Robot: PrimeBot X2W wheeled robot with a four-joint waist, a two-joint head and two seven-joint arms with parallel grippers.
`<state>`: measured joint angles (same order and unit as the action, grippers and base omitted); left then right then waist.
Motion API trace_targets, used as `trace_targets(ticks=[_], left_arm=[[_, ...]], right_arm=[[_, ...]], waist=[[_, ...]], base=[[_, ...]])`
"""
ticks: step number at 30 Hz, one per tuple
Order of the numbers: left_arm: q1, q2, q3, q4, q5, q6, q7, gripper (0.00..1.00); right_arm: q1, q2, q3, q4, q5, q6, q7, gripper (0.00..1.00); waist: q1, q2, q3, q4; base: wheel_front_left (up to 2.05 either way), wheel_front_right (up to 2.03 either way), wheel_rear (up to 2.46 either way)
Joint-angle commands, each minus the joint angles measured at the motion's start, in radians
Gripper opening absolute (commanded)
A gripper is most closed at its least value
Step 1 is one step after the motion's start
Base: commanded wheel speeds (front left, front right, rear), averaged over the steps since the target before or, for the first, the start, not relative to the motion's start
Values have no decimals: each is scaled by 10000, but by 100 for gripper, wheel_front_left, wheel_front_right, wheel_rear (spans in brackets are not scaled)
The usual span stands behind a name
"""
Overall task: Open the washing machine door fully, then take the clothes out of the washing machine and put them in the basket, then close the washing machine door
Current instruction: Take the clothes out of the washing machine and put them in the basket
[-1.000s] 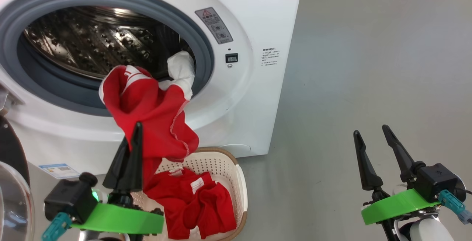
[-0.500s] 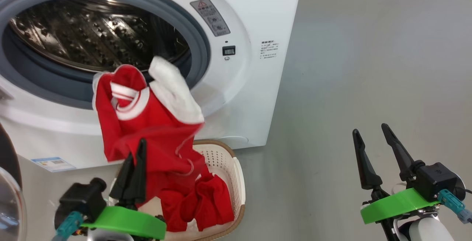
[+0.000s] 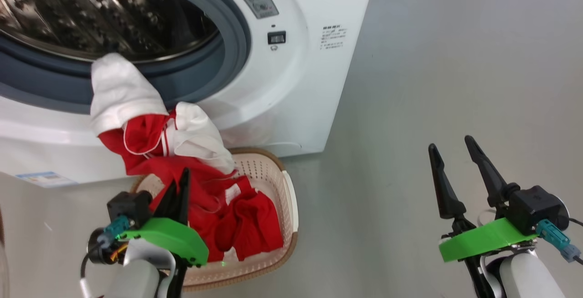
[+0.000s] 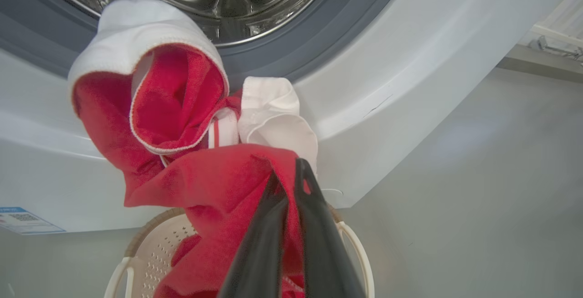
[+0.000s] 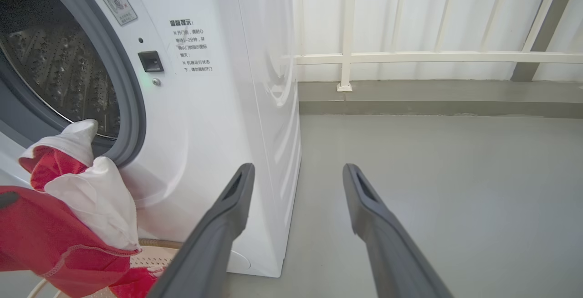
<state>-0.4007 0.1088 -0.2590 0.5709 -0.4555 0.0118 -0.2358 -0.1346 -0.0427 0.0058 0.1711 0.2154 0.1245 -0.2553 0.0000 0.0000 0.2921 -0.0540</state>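
The washing machine (image 3: 309,84) stands with its drum (image 3: 91,15) exposed; the washing machine door is out of view. My left gripper (image 3: 183,172) is shut on a red and white garment (image 3: 150,138) of the clothes, just above the basket (image 3: 273,170). The garment's white upper end lies in front of the grey ring's lower lip. The left wrist view shows the dark fingers (image 4: 314,225) pinching red cloth (image 4: 214,184). More red clothes (image 3: 250,220) lie in the basket. My right gripper (image 3: 450,143) hangs open over the floor to the right, holding nothing.
Grey floor (image 3: 455,84) stretches to the right of the machine. A white railing (image 5: 432,56) runs along the wall behind it. A blue label (image 3: 43,179) sits low on the machine's front, left of the basket.
The head camera has tilted down. My left gripper has drawn the red and white garment out of the drum opening and down towards the basket. The right gripper has sunk a little.
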Motion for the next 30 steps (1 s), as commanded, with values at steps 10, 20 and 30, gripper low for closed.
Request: trace_targets(ticks=[10, 20, 30], left_arm=[[-1804, -101, 551, 2931, 192, -657, -255, 0], [-2840, -330, 494, 5233, 284, -1138, -258, 0], [-3558, -316, 633, 6855, -5, -965, 294, 0]], right_arm=[[-793, -75, 427, -157, 18, 62, -65, 100], [-1123, -75, 594, -113, 97, 62, -65, 100], [-1353, -75, 776, 39, 339, 62, -65, 100]], waist=[[0, 0, 1259, -286], [0, 0, 1885, -468], [0, 0, 2349, -677]], base=[[0, 0, 0], [0, 0, 0], [0, 0, 0]])
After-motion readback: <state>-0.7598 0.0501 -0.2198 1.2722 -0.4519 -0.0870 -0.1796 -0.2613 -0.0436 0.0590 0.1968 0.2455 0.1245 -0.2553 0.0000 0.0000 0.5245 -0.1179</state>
